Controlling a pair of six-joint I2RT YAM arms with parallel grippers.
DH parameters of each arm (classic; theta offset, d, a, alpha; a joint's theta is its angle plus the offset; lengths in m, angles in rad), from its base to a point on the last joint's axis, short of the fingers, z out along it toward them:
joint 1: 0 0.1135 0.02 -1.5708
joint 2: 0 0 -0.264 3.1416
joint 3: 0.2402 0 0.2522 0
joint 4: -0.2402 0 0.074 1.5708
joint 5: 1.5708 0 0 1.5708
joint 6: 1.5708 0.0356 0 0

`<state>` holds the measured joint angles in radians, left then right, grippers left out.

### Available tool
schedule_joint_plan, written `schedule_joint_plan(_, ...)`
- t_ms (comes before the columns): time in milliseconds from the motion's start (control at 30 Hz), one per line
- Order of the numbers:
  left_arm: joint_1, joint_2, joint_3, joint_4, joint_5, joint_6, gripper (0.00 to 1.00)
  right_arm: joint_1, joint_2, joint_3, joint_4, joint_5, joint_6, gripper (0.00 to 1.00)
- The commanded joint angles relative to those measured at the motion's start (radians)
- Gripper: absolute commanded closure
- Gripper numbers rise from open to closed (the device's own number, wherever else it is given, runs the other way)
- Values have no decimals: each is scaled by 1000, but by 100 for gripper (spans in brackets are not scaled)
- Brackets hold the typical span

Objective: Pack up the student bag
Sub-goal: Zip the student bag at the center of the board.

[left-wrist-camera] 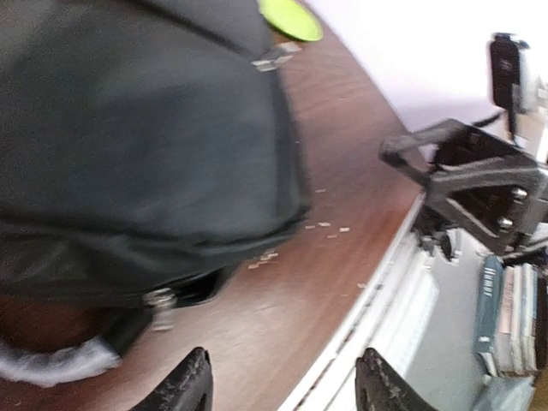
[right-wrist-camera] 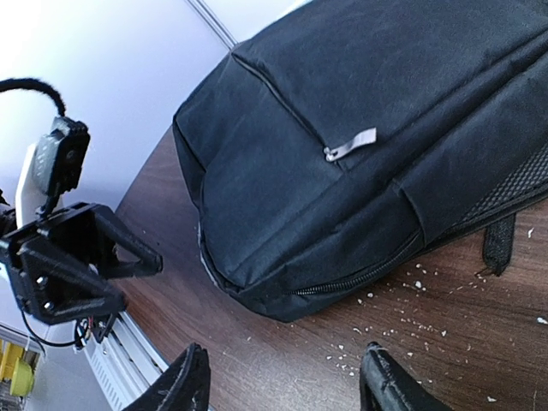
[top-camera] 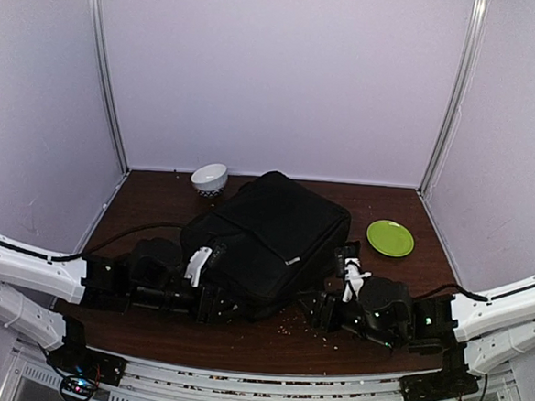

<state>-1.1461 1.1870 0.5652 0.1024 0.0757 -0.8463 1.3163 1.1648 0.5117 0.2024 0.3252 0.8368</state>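
left gripper [left-wrist-camera: 283, 385], right gripper [right-wrist-camera: 283, 383] gape beside student bag [top-camera: 277, 227]

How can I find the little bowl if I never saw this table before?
Find the big black student bag lying in the middle of the brown table. Look just past its far left corner, near the far edge, and there sits the bowl. It is white, round and deep, unlike the flat green plate to the right of the bag.
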Motion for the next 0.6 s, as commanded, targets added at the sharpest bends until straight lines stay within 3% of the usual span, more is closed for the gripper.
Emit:
schedule_joint_plan(0,42,-5,-46,-56,-99,-38,44,9,56,34,30,-43,-22,41)
schedule_joint_plan(100,75,2,-63,-41,-105,-34,44,19,105,59,54,-78,-38,42)
schedule_joint_plan(200,166,-9,-106,33,-24,-59,40,40,158,98,56,-90,-49,42)
schedule_joint_plan(367,276,2,-100,59,42,-149,20,58,199,121,66,-85,-45,42)
schedule_joint_plan(567,299,89,-92,154,79,-301,10,61,194,131,58,-68,-41,42)
